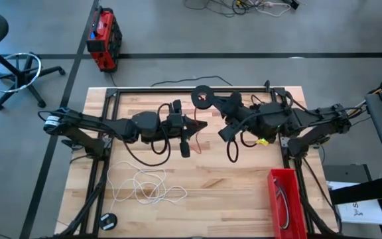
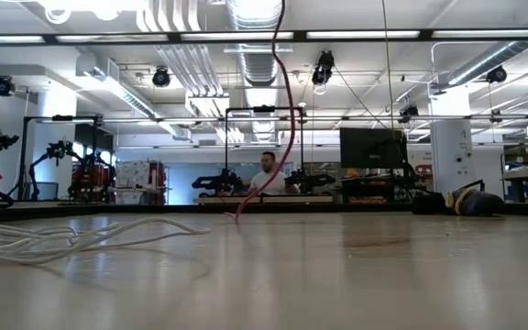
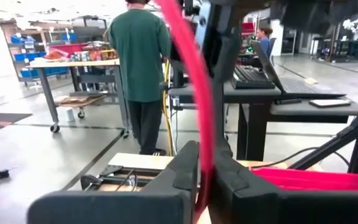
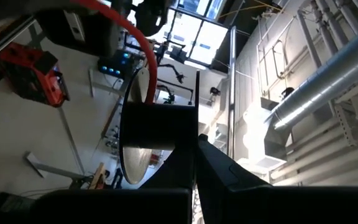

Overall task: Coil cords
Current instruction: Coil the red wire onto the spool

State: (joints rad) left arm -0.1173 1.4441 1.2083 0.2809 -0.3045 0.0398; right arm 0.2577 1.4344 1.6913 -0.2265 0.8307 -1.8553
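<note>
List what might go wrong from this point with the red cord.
1. The left pincer is shut on the red cord, which hangs down to the table in the low view. If the arms draw apart, the cord may slip out.
2. The right pincer grips a dark spool that the cord runs onto; a tug might snag the cord on it.
3. The white cord lies loose nearby, and the trailing red end may drag into it and tangle.
</note>
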